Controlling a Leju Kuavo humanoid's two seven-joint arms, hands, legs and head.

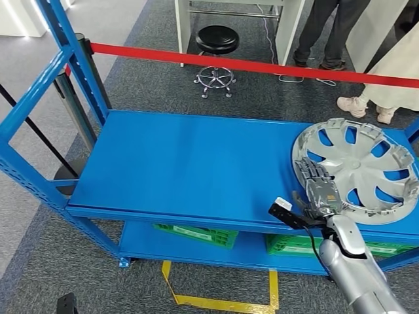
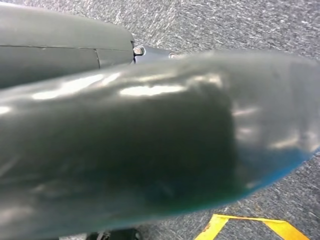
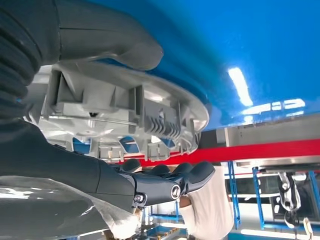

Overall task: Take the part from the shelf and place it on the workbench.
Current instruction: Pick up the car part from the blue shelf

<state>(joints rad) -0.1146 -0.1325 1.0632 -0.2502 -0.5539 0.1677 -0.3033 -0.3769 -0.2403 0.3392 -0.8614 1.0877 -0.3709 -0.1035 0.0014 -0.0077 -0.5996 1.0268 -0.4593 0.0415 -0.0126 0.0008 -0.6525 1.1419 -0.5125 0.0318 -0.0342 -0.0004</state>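
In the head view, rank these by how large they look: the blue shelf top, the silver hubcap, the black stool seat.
1. Blue metal shelf top
2. Silver plastic spoked hubcap
3. Black round stool seat, though it stands farther off, so its true size is unsure.

- The shelf (image 1: 188,163) looks like blue painted metal, smooth with a soft sheen.
- The part (image 1: 365,163) is silver-grey plastic, satiny on its face; the right wrist view shows its ribbed, matt underside (image 3: 124,115).
- The robot hand (image 1: 321,190) has dark, smooth fingers (image 3: 170,182) and a ribbed grey cover.
- The floor (image 1: 148,78) is rough grey carpet.
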